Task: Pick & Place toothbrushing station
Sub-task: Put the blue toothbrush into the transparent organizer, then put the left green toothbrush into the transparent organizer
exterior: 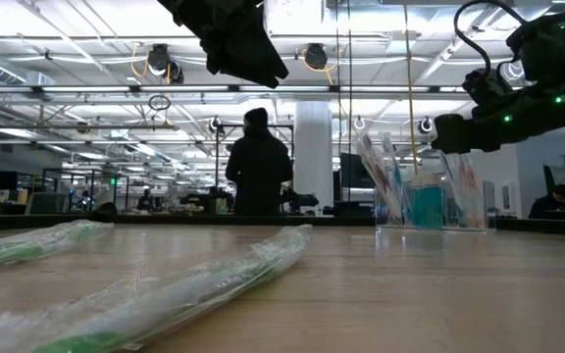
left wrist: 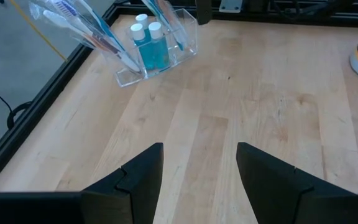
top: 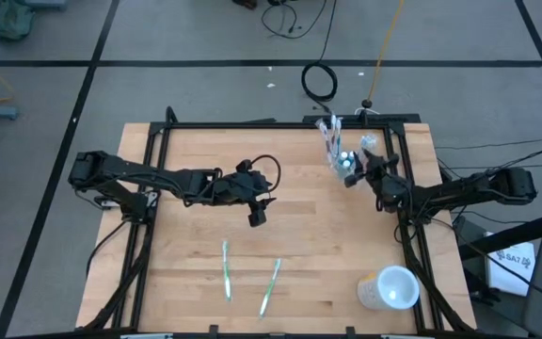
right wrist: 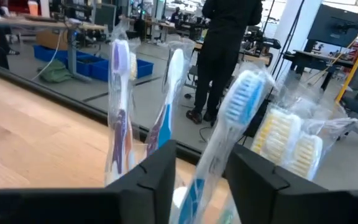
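High: I see station far right on counter, right tool beside it, fingers apart; left tool mid-counter, apart, empty. Low: two wrapped brushes near. Right wrist: fingers straddle wrapped brush, grip unclear.

The holder with toothbrushes and three small bottles in it stands at the far right of the table. Two wrapped toothbrushes lie near the front, in the middle. A cup lies at the near right corner.
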